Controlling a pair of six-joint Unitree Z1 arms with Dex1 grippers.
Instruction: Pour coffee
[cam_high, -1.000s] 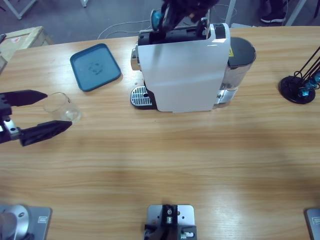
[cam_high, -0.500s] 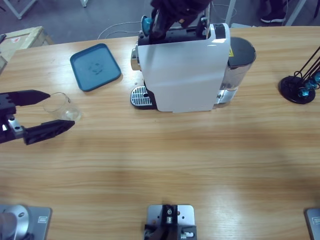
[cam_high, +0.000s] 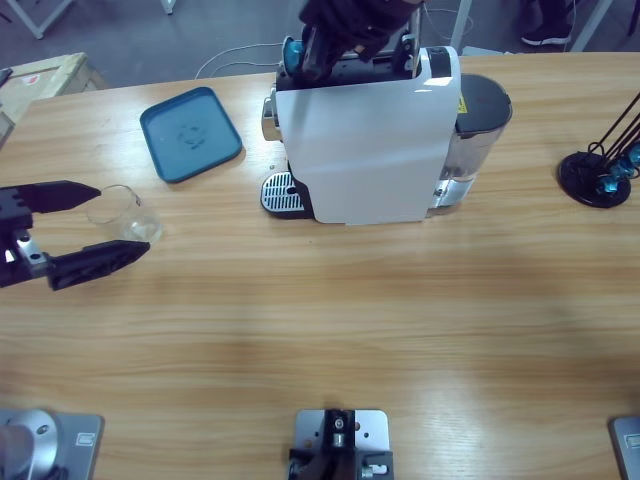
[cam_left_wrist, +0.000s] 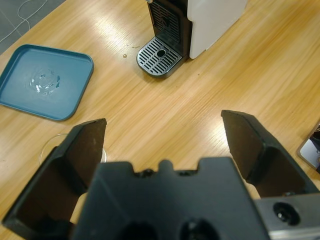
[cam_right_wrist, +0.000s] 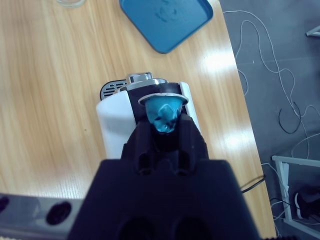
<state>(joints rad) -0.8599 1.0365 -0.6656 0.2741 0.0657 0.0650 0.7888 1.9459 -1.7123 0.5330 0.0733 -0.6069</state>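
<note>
A clear glass tumbler (cam_high: 122, 212) stands at the table's left, and I see no coffee in it. My left gripper (cam_high: 122, 224) is open, one jaw over the tumbler. In the left wrist view the tumbler (cam_left_wrist: 48, 148) peeks out behind the left jaw of that gripper (cam_left_wrist: 165, 122). My right gripper (cam_high: 308, 42) hangs over the top left of the white coffee machine (cam_high: 365, 150), shut on a teal capsule (cam_high: 292, 50). The right wrist view shows the capsule (cam_right_wrist: 164, 111) pinched in the gripper (cam_right_wrist: 164, 124) above the machine (cam_right_wrist: 112, 117).
A blue tray (cam_high: 190, 133) lies left of the machine, with its drip grate (cam_high: 282, 193) facing the tumbler. A black capsule stand (cam_high: 597, 172) is at the far right. A wooden crate (cam_high: 40, 75) sits beyond the table's left corner.
The right gripper has carried the capsule a little left and down over the machine's top. The left gripper edged slightly right over the tumbler, then held still.
</note>
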